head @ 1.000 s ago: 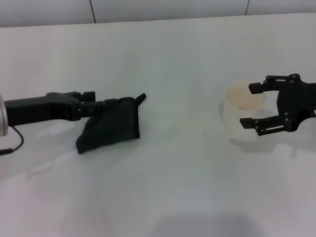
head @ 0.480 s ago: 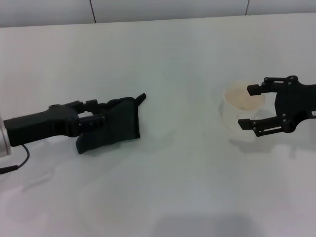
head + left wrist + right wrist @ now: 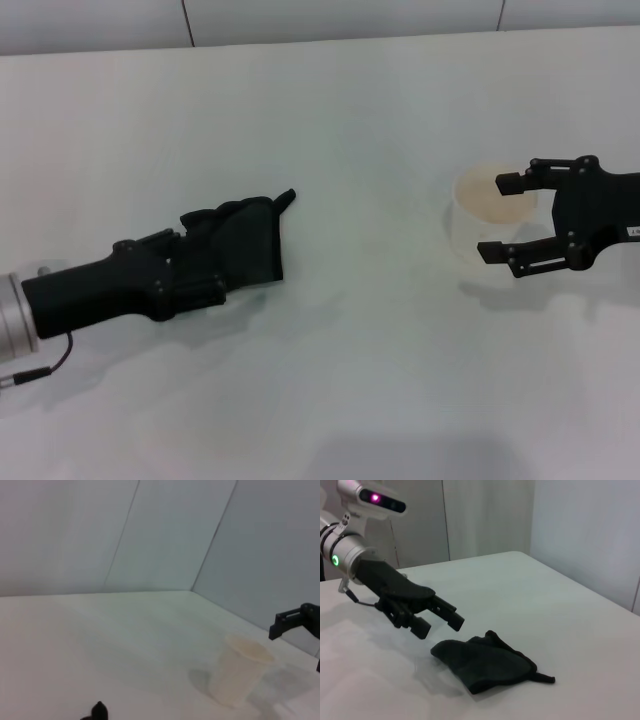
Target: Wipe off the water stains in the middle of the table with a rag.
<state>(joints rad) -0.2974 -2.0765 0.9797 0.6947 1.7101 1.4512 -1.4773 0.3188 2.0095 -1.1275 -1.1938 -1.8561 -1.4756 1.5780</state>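
Hovering above the rag (image 3: 245,245), left gripper (image 3: 437,619) jaws open, empty. Right gripper (image 3: 520,218) jaws open above and beside the cup (image 3: 482,220). Risk: shallow pinch drags rag; cup could tip.

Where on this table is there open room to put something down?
The broad stretch between the dark rag and the pale cup is bare, as is the table behind them. It is crowded at the rag under the left gripper and at the cup by the right gripper.
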